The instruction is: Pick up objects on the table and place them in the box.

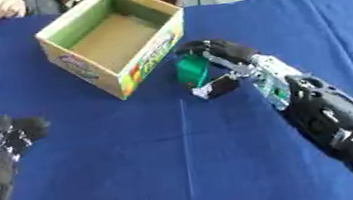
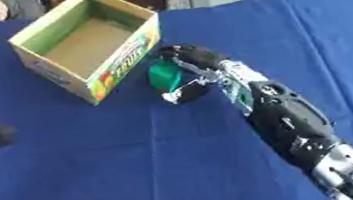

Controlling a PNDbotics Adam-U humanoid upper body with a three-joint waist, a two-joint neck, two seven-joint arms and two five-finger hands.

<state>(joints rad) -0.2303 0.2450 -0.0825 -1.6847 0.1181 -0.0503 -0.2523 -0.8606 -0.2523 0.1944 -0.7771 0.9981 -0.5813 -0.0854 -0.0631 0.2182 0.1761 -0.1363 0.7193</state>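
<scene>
Right hand (image 1: 213,55) reaches in from lower right of frame to centre, fingers curled round a green obj (image 1: 191,69), its dark/white thumb just below the green obj. Green obj is centre frame, just right of the box's near corner, close to the box wall but not in it; whether it's lifted off the cloth or resting on it, can't tell. Box (image 1: 148,56) is open-topped cardboard, upper centre-left, green inner walls, brown floor, printed colour graphics on outer faces, turned w/ one corner pointing toward the viewer; nothing visible inside. Left hand (image 1: 5,141) at lower left edge, idle, held above the cloth w/ fingers pointing up-frame, looks relaxed & holding nothing, well apart from box & green obj. Table is covered w/ blue cloth (image 1: 191,170), a crease running down from centre. Right forearm (image 2: 285,115) lies diagonal across the cloth, black w/ silver joints
</scene>
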